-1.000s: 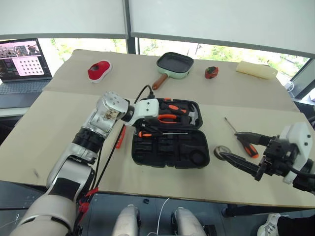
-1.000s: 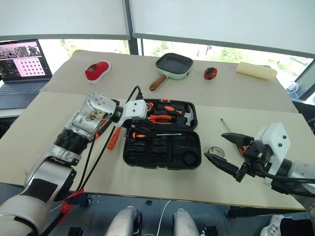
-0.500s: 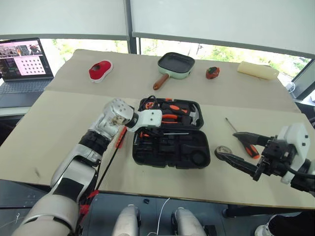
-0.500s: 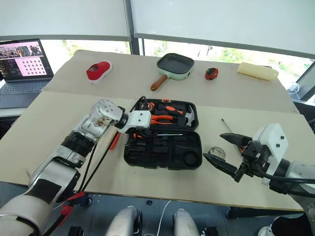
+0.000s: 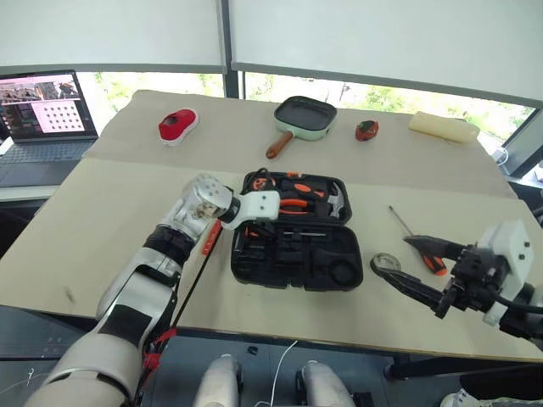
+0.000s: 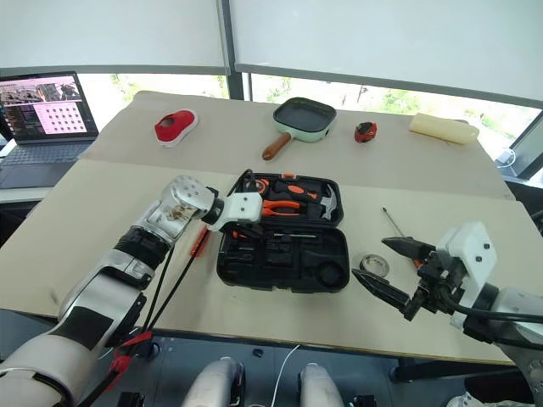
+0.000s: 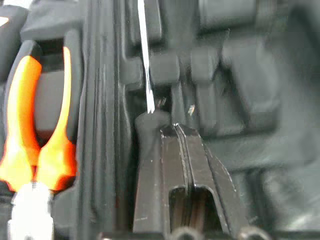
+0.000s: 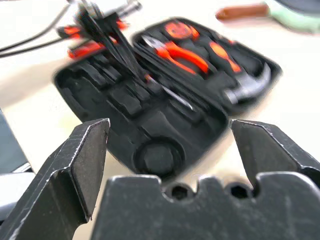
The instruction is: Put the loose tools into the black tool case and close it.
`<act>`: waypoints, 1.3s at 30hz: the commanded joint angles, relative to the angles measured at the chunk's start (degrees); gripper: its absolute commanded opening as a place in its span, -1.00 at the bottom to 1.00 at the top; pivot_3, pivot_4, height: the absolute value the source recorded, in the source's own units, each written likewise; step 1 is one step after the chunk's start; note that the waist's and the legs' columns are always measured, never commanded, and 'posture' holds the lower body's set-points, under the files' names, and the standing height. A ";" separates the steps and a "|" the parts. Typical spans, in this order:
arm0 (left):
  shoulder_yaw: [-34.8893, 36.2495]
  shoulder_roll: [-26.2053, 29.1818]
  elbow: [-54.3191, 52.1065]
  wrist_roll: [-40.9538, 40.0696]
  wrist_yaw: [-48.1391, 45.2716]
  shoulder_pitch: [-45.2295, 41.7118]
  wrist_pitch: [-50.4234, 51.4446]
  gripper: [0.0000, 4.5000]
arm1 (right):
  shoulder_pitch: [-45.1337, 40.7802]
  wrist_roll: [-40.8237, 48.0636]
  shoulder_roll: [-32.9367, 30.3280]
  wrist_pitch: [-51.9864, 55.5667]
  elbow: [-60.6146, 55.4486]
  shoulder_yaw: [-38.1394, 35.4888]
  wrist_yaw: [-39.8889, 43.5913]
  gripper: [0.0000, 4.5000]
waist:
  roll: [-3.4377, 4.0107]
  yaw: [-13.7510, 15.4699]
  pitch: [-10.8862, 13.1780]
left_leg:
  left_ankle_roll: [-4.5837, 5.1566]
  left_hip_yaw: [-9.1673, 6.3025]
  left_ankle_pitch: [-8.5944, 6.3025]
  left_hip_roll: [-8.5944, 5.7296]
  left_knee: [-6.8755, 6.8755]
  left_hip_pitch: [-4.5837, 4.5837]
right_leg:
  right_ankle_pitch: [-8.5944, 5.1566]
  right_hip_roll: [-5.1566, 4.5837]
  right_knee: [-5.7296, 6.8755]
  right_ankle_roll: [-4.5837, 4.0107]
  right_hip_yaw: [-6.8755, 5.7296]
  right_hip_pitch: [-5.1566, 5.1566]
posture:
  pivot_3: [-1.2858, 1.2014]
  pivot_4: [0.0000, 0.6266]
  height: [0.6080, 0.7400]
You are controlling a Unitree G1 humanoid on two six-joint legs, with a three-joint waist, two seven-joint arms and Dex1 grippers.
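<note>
Black moulded plastic tool case [image 5: 293, 233] lies open at the centre of the tan bench [image 5: 110, 195]. Left claw [image 7: 181, 131], fingers pressed together, sits over the case's left side. Right claw [image 5: 413, 264] gapes empty at lower right, beside an orange-and-black-handled screwdriver [image 5: 417, 244] and small tape roll [image 5: 386, 263].

I am seeing my black moulded plastic tool case [image 5: 293, 259] looking matt (glossy orange pliers handles [image 5: 293, 203] inside) on a smooth beige table [image 5: 110, 203].
</note>
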 commanded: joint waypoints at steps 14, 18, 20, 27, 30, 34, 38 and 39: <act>18.10 16.05 -42.05 -32.53 -4.33 13.68 36.79 0.97 | 15.97 -8.10 6.84 -3.98 14.27 -15.91 1.85 1.00 | 0.35 -1.16 0.00 | 0.03 -0.11 -0.04 0.15 -0.09 0.33 | -0.20 -0.05 -0.08 -0.11 0.04 0.21 | 0.03 -0.52 1.00; 17.34 16.87 -46.11 -34.02 -2.40 15.75 37.15 0.97 | 5.36 -12.85 4.36 -5.38 20.10 -6.67 -1.40 1.00 | 0.40 -1.65 0.03 | 0.03 -0.08 -0.04 0.12 -0.14 0.49 | -0.25 -0.02 -0.06 -0.20 0.15 0.23 | 0.03 -0.52 1.00; 16.98 17.20 -47.61 -34.18 -1.71 16.70 36.38 0.97 | -1.19 -15.31 3.74 -5.79 24.18 -1.74 -3.40 1.00 | 0.49 -1.52 0.06 | 0.03 -0.03 -0.04 0.07 -0.19 0.49 | -0.17 0.00 -0.02 -0.14 0.19 0.21 | 0.03 -0.52 1.00; 16.35 17.67 -49.89 -34.33 1.22 18.06 35.70 0.97 | -18.63 -22.23 5.20 -7.49 39.61 11.61 -6.89 1.00 | 0.53 -1.10 0.08 | 0.04 0.13 -0.03 0.00 -0.26 0.43 | -0.19 0.03 0.00 -0.12 0.17 0.14 | 0.03 -0.52 1.00; 16.56 17.83 -49.91 -34.61 2.47 17.98 35.86 0.97 | -21.44 -23.01 6.35 -8.03 43.35 13.55 -7.04 1.00 | 0.53 -0.87 0.08 | 0.04 0.13 -0.03 -0.05 -0.27 0.37 | -0.21 0.00 -0.02 -0.07 0.16 0.13 | 0.03 -0.52 1.00; 16.32 18.71 -50.31 -34.50 2.81 19.14 34.93 1.00 | -23.05 -24.29 8.00 -9.88 46.64 14.36 -8.00 0.72 | 0.54 -1.13 0.08 | 0.04 0.15 -0.03 -0.06 -0.28 0.34 | -0.22 -0.02 -0.04 -0.05 0.16 0.11 | 0.03 -0.52 1.00; 16.37 19.08 -50.56 -34.81 3.60 20.00 34.68 1.00 | -22.15 -23.79 8.47 -11.26 45.55 13.82 -7.16 0.14 | 0.54 -1.28 0.08 | 0.04 0.14 -0.03 -0.03 -0.28 0.37 | -0.22 0.00 -0.01 -0.05 0.16 0.12 | 0.03 -0.52 1.00; 16.42 19.22 -50.62 -34.88 3.76 20.15 34.72 1.00 | -21.57 -23.45 8.33 -11.44 44.52 13.46 -6.70 -0.06 | 0.54 -1.29 0.08 | 0.04 0.14 -0.03 -0.03 -0.29 0.37 | -0.22 0.00 -0.01 -0.05 0.16 0.11 | 0.03 -0.52 1.00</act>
